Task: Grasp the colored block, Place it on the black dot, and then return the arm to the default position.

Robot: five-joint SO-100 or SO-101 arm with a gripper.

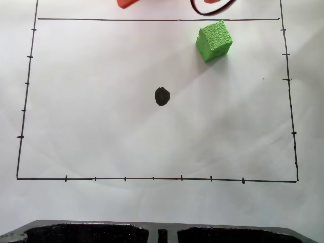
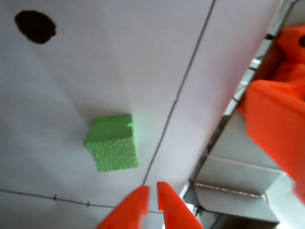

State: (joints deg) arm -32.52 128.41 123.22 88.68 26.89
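White paper (image 1: 101, 126) covers the table, w/ a hand-drawn black frame (image 1: 152, 178) and tick marks. The block (image 1: 214, 40) sits in the frame's far-right corner in the fixed view, well apart from the dot (image 1: 162, 96) near the middle. Looks light, stiff, rough-skinned, so prob. not slippery; best pinched across two flat opposite sides, low down. In the wrist view the gripper (image 2: 152, 193) hangs above the paper near the block (image 2: 113, 142), jaws nearly pressed together, holding nothing; they'd need to spread first. Nothing lies btw. block and dot (image 2: 35, 26). Orange arm (image 2: 279, 124) parts and a grey base (image 2: 238, 181) are off at right.
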